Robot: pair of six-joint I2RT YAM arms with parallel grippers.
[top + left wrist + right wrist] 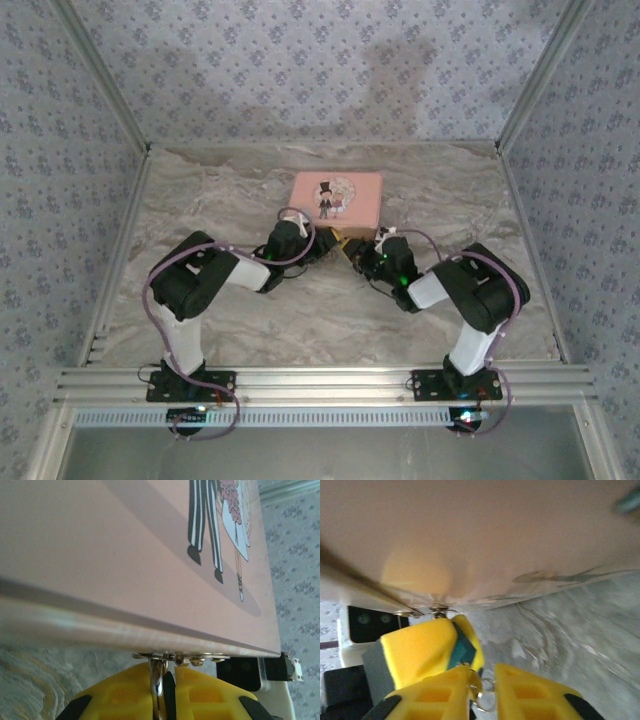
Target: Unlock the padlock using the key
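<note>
The dark blue-teal padlock (464,647) hangs from the metal hasp (180,656) on the front edge of the pink tin (337,195). My left gripper (167,672) is shut on it, its yellow fingers (420,650) pinching the body, and the shiny shackle (157,680) rises between them. My right gripper (482,682) sits just below the padlock, slightly open at the small coppery key (476,684), whose silver ring (489,700) dangles in the gap. The key's tip touches the padlock's lower end. From above, the left gripper (330,243) and right gripper (357,255) meet in front of the tin.
The tin's pink lid (125,555) with its cartoon couple looms right over both wrists. Marble tabletop (570,630) stretches to the right of the grippers. Aluminium frame rails (120,250) and patterned walls enclose the table.
</note>
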